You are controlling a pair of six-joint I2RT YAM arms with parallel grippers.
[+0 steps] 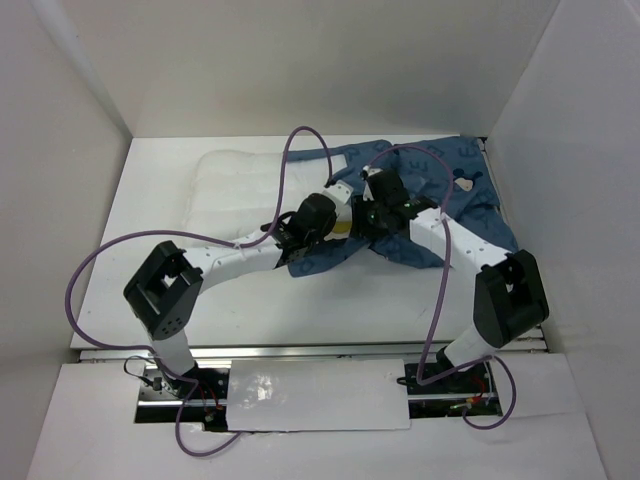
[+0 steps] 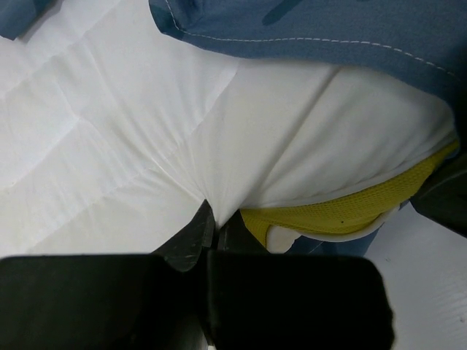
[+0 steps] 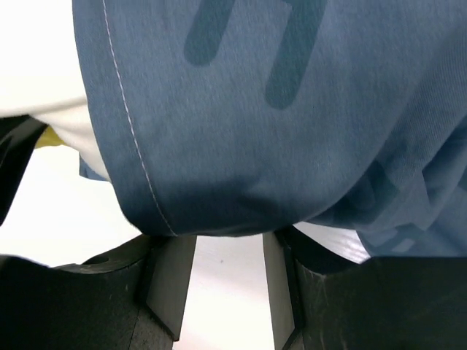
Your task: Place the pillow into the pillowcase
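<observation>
The white quilted pillow [image 1: 240, 190] lies at the back left, its right end under the dark blue pillowcase [image 1: 450, 190] at the back right. My left gripper [image 1: 335, 218] is shut on a pinch of the pillow's white cloth [image 2: 146, 146] next to its yellow piping [image 2: 350, 208]; the pillowcase hem [image 2: 328, 29] lies over the pillow just beyond. My right gripper [image 1: 385, 195] is open. In the right wrist view the pillowcase [image 3: 277, 131] hangs over the fingertips [image 3: 171, 277], and the white table shows in the gap between the jaws.
White walls close in the table [image 1: 330, 310] on the left, back and right. Purple cables [image 1: 290, 170] loop over the pillow and both arms. The two wrists sit close together over the pillowcase opening.
</observation>
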